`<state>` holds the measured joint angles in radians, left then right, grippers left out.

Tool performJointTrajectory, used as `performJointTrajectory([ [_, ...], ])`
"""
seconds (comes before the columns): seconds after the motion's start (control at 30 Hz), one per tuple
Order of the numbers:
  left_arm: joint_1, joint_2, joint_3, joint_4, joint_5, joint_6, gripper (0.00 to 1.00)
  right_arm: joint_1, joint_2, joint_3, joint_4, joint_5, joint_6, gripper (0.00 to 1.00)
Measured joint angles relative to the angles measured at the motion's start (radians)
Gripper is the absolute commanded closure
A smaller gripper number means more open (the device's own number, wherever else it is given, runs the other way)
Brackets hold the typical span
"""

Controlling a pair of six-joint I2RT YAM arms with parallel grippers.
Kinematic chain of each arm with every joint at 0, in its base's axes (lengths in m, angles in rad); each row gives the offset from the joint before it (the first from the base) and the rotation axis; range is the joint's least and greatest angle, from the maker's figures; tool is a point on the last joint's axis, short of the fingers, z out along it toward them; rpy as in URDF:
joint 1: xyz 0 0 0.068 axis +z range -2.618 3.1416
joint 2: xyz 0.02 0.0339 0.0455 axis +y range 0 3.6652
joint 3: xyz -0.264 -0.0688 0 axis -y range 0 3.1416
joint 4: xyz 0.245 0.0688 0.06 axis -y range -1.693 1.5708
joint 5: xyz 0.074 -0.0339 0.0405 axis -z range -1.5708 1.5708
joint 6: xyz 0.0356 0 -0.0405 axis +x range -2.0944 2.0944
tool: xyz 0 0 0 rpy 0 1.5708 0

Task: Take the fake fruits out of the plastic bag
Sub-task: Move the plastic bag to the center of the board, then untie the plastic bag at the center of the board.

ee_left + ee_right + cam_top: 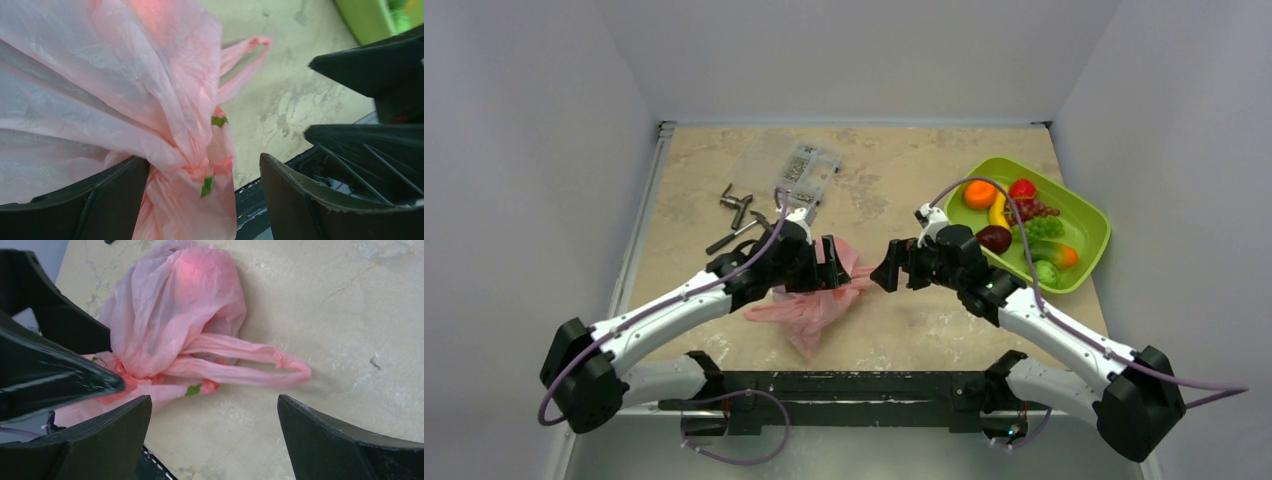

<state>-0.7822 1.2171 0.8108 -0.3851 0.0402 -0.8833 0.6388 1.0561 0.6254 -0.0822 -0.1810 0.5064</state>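
Top view. Open passage: bare table (944,330) at lower centre and lower right, and a strip at upper centre between the screw box (807,170) and the tray (1084,215). Obstacles: tools (736,212) and box at upper left; the tray, filled with fruits (1024,225), at right, with the right arm (1064,335) just beside its near rim; the bag (809,310) left of centre. At centre the left gripper (831,262) and right gripper (886,273) face each other across a narrow gap. Right wrist view: the handle loop (240,365) reaches between the spread fingers; the right half is clear table.
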Motion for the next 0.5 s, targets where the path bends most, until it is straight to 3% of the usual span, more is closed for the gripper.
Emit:
performJointTrajectory([
  [0.1, -0.004, -0.118, -0.008, -0.006, 0.002, 0.034, 0.24, 0.000, -0.064, -0.018, -0.037, 0.002, 0.007, 0.04],
  [0.2, -0.006, -0.232, -0.018, -0.021, 0.027, 0.061, 0.28, 0.000, -0.083, -0.021, -0.035, -0.016, 0.011, 0.22],
  [0.27, -0.011, -0.275, -0.030, -0.028, 0.052, 0.065, 0.32, -0.001, -0.072, -0.022, -0.024, -0.058, 0.015, 0.29],
  [0.5, -0.097, -0.286, -0.161, 0.004, 0.110, 0.028, 0.40, 0.096, -0.006, -0.021, 0.090, -0.175, 0.042, 0.28],
])
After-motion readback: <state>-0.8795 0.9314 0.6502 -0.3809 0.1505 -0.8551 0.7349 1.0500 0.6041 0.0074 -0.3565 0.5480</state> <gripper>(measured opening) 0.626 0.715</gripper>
